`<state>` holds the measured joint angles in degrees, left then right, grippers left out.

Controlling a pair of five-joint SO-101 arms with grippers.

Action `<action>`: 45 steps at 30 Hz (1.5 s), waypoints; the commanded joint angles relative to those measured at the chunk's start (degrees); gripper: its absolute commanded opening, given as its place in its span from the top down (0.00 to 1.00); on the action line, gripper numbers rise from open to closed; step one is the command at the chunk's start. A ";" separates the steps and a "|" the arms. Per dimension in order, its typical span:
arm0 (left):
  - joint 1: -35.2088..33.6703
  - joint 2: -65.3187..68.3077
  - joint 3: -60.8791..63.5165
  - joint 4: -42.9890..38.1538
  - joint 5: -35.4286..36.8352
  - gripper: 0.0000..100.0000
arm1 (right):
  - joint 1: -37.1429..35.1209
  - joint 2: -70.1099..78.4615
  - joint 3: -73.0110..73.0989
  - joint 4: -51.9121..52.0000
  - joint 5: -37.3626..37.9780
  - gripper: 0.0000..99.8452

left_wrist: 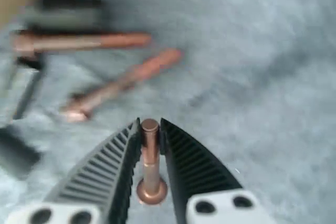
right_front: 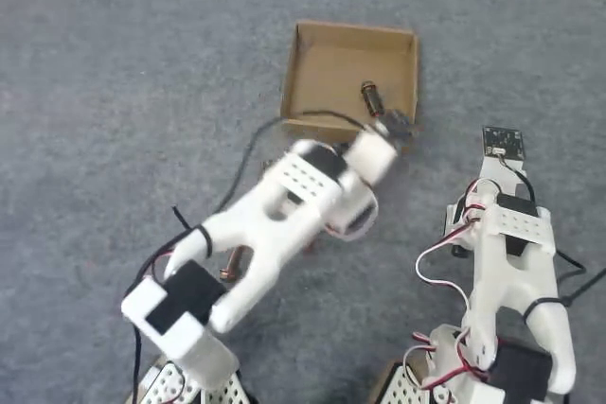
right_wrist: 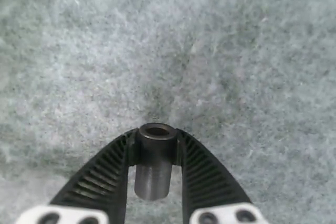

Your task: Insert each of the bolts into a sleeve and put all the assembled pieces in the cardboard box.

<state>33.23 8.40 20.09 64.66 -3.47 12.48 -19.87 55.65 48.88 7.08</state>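
Note:
My left gripper (left_wrist: 149,124) is shut on a copper bolt (left_wrist: 150,156), held lengthwise between the jaws over the grey carpet. Two more copper bolts (left_wrist: 84,41) (left_wrist: 123,82) lie on the carpet beyond it, with a blurred dark piece (left_wrist: 68,3) behind them. My right gripper (right_wrist: 156,134) is shut on a dark sleeve (right_wrist: 154,169) whose open bore faces the camera. In the high view the left arm (right_front: 284,224) stretches to the front edge of the cardboard box (right_front: 308,63). One assembled piece (right_front: 371,96) lies inside the box. The right arm (right_front: 507,234) stands to the box's right.
Grey carpet (right_front: 114,120) covers the whole table. A copper bolt (right_front: 232,265) shows under the left arm. Black cables (right_front: 251,153) loop beside the left arm near the box's front wall. Open carpet lies to the left and between the two arms.

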 commanded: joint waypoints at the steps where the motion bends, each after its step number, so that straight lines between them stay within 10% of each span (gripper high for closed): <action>1: 6.59 -4.31 2.51 -0.09 -1.93 0.96 | 0.92 -2.42 -0.44 -0.92 0.79 0.99; 9: 8.26 -4.57 10.15 -9.23 -1.67 0.95 | 0.92 -2.42 -0.44 -0.92 0.70 0.99; 26: 8.09 -18.90 15.34 -2.02 4.66 0.80 | 0.92 -2.42 -0.44 -0.92 0.70 0.99; 35: 8.44 -28.13 30.64 -2.02 -0.79 1.00 | 0.92 -2.42 -0.44 -0.92 0.70 0.99; 45: 8.26 -32.79 39.34 -5.89 -0.62 0.99 | 0.92 -2.42 -0.44 -0.84 0.79 0.99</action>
<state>41.49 -22.81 57.71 61.93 -3.65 12.75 -19.87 55.65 48.88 7.08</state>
